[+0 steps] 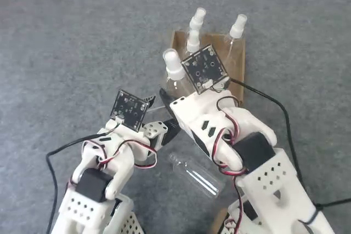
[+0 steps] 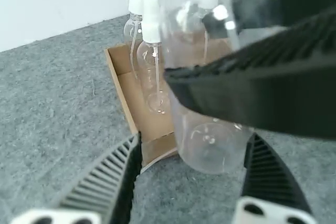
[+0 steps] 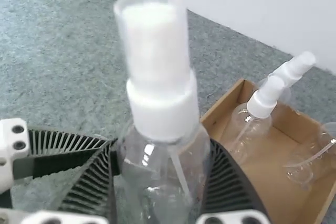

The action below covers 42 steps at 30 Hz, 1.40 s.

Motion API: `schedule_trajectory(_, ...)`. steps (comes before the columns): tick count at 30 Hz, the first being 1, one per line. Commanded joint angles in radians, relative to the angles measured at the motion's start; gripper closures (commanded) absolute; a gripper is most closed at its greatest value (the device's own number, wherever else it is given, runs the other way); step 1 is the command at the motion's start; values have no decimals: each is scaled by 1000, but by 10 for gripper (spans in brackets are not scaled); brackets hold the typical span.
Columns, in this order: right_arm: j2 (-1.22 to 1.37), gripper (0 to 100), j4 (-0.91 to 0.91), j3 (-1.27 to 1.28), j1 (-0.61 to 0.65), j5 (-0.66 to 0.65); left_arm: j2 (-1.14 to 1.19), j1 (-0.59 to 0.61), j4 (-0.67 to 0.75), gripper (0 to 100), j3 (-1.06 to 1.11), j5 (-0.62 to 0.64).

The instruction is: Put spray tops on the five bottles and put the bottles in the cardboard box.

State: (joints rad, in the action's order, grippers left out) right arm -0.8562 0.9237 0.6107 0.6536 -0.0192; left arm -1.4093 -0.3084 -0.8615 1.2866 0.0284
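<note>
Right wrist view shows you your right gripper [image 3: 163,187] clenched on an upright capped bottle [image 3: 157,129] just beside the cardboard box [image 3: 273,148]; your left gripper [image 2: 194,150] stands released nearby.

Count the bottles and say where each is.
5. Three capped bottles stand in the cardboard box; the right gripper holds a fourth bottle; a fifth bottle lies uncapped on the table.

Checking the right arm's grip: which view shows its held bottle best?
The right wrist view: the bottle sits clamped in the right gripper, spray top on. The high view shows its top and upper body; the left wrist view, its lower body and base.
</note>
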Motion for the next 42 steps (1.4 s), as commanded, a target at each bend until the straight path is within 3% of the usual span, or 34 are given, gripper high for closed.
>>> schedule_trajectory(1,-38,992,5,-66,-18,-17,3,5,25,715,-10,-2)
schedule_trajectory(8,1,992,-153,-64,-209,-17,3,6,25,739,-7,-3)
schedule_trajectory(14,186,992,-303,-64,-266,-11,6,144,89,1000,2,8)
schedule_trajectory(19,329,992,-417,-63,-265,-9,11,258,115,988,2,106)
schedule_trajectory(26,401,992,-608,78,-266,-17,9,255,120,988,2,104)
schedule_trajectory(42,441,992,-691,178,-254,-17,5,255,123,988,5,104)
